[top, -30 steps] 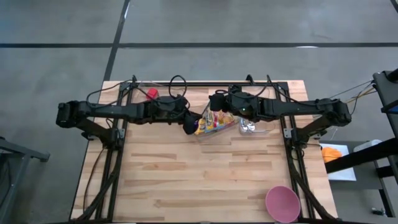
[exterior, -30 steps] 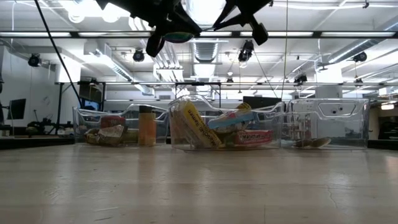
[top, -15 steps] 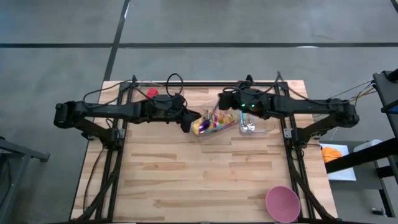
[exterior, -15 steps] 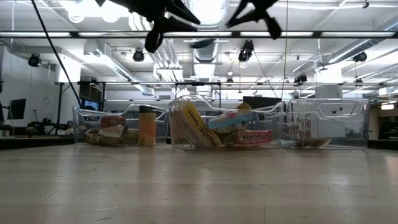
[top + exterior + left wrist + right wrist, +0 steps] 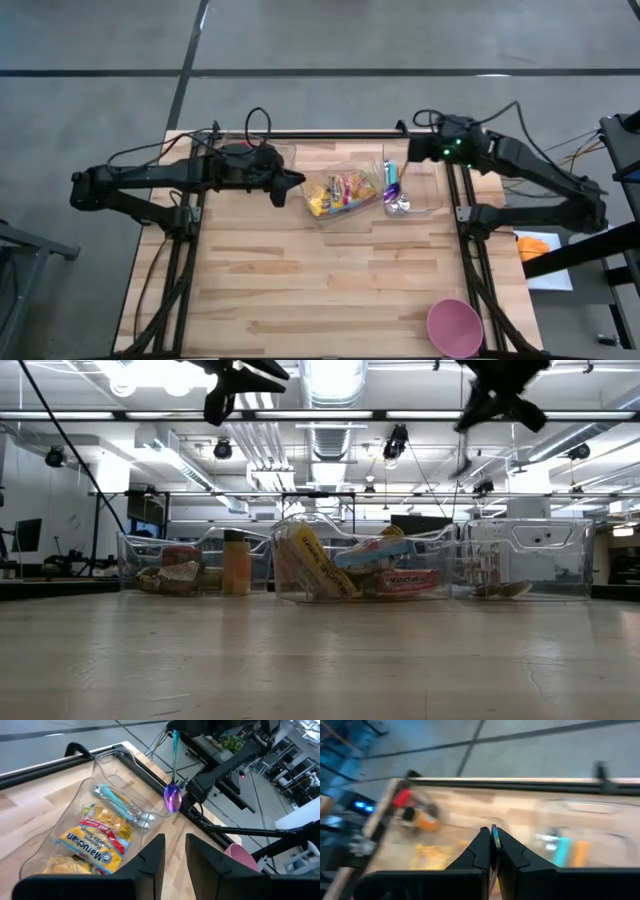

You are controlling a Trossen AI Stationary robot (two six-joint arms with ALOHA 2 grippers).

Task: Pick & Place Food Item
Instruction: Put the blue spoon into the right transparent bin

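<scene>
1. Purple spoon [image 5: 173,799] hangs clamped in the right claw [image 5: 492,851], above the utensil bin [image 5: 428,205].
2. Pink bowl [image 5: 455,326] waits empty near the worktop [image 5: 300,290] corner; delivery remains.
3. Left claw [image 5: 174,856], parted, empty, hovers beside the noodle bin [image 5: 350,213].

A light wooden plank desk [image 5: 300,280] is carrying everything. Three clear plastic bins are sitting in a row along its far edge: the left bin [image 5: 185,565] holding a red-lidded jar and an orange bottle, the middle bin [image 5: 340,192] holding yellow noodle packets, the right bin [image 5: 412,190] holding cutlery. A pink bowl [image 5: 455,327] is resting at the near right corner, well apart.
</scene>
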